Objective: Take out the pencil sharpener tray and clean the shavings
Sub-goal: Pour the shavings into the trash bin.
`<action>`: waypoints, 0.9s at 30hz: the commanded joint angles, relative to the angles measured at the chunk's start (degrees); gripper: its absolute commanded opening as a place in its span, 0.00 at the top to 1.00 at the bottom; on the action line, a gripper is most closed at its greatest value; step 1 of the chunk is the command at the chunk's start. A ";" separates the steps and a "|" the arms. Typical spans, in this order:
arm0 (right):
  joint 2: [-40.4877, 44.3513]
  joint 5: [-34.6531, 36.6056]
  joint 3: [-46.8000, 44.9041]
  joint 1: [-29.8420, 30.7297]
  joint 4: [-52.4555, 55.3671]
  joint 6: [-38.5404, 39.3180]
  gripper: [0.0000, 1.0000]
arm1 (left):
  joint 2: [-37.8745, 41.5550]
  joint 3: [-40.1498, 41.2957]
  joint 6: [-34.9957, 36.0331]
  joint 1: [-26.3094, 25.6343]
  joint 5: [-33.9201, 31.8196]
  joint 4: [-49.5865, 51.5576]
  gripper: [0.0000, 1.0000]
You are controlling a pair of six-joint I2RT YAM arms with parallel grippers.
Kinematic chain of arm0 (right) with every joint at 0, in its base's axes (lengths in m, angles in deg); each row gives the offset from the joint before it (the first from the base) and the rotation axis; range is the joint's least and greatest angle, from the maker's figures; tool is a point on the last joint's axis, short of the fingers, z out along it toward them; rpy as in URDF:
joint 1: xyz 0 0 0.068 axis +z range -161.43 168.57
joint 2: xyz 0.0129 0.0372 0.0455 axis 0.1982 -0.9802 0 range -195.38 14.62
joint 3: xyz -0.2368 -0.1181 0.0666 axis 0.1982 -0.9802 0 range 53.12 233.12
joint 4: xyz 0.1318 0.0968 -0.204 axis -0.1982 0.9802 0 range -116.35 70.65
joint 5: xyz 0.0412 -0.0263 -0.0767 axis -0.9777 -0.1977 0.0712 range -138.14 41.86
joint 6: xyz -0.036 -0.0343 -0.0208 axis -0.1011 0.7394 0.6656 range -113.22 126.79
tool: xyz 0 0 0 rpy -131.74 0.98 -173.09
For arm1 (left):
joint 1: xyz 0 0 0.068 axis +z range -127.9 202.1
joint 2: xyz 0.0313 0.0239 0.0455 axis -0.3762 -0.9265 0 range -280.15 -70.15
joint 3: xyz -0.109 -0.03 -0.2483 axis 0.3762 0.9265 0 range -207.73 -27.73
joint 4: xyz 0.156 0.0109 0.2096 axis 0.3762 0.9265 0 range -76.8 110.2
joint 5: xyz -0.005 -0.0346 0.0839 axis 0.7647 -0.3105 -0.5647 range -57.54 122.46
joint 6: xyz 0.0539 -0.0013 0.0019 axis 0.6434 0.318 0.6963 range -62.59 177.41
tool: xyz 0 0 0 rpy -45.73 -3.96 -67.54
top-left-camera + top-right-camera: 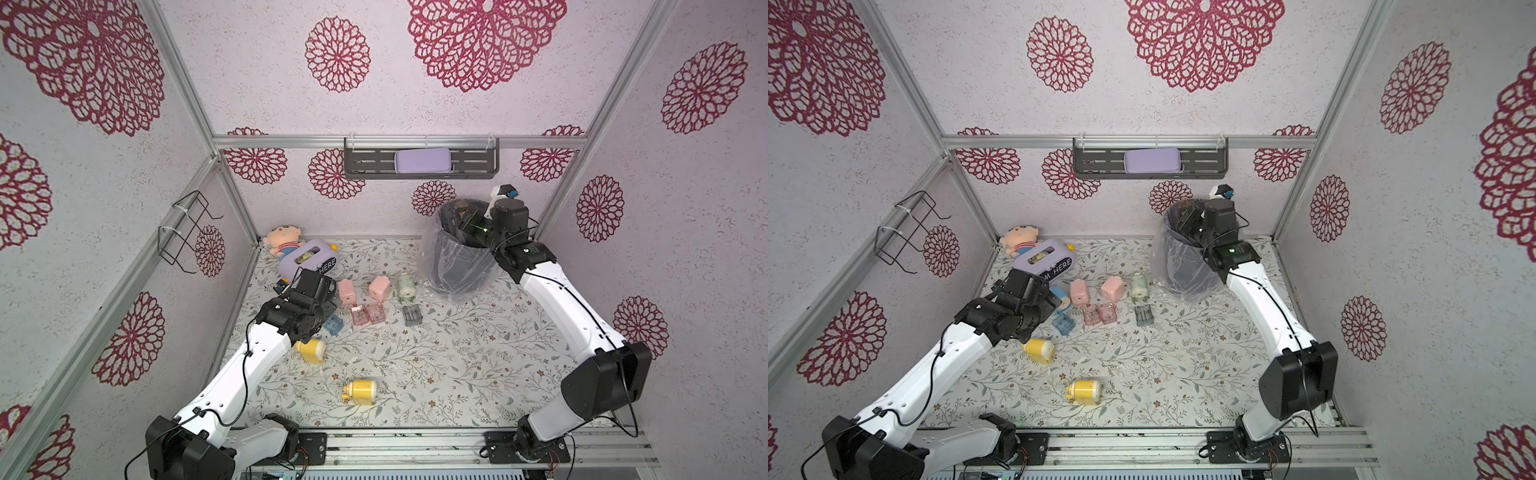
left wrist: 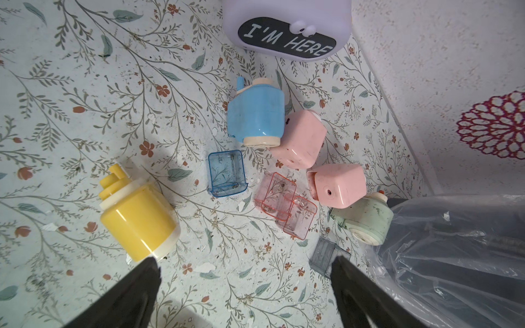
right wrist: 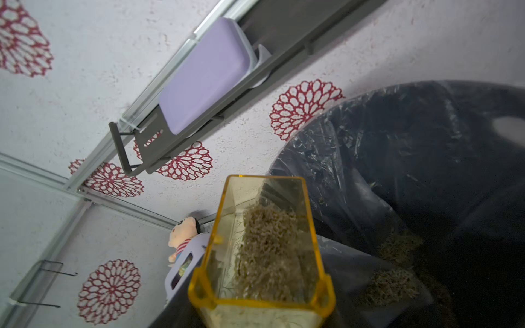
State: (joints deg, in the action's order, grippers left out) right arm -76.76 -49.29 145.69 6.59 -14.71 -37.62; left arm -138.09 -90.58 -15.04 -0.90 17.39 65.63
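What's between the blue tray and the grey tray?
Two pink trays sit between the blue tray and grey tray, shown in both top views.

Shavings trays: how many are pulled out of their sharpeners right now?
5. On the table: one blue clear plastic tray, two pink clear plastic trays side by side, one grey clear plastic tray. One yellow clear plastic tray is at the bag-lined bin. More may be hidden.

Plush doll (image 1: 282,242) beside lilac box (image 1: 305,259), lilac case (image 1: 422,161) on shelf (image 1: 365,164)
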 commanded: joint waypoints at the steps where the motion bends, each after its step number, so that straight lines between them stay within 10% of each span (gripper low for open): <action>1: -1.11 -9.33 4.52 -1.63 3.36 -18.37 0.67 | 1.28 0.95 0.64 -0.51 0.33 -1.45 0.03; 14: -1.70 -5.71 5.16 -3.30 -2.54 -63.26 0.68 | 2.76 1.51 0.03 -0.48 0.57 -1.79 0.03; 27: 0.85 1.39 1.46 -2.51 -4.31 -77.26 0.66 | 1.50 0.76 -0.68 -0.48 1.27 -1.61 0.03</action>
State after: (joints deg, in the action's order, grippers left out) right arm -79.12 -50.29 147.64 3.83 -16.15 -110.09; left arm -136.19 -89.68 -15.67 -0.90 18.51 64.84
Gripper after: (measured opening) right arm 0.500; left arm 0.975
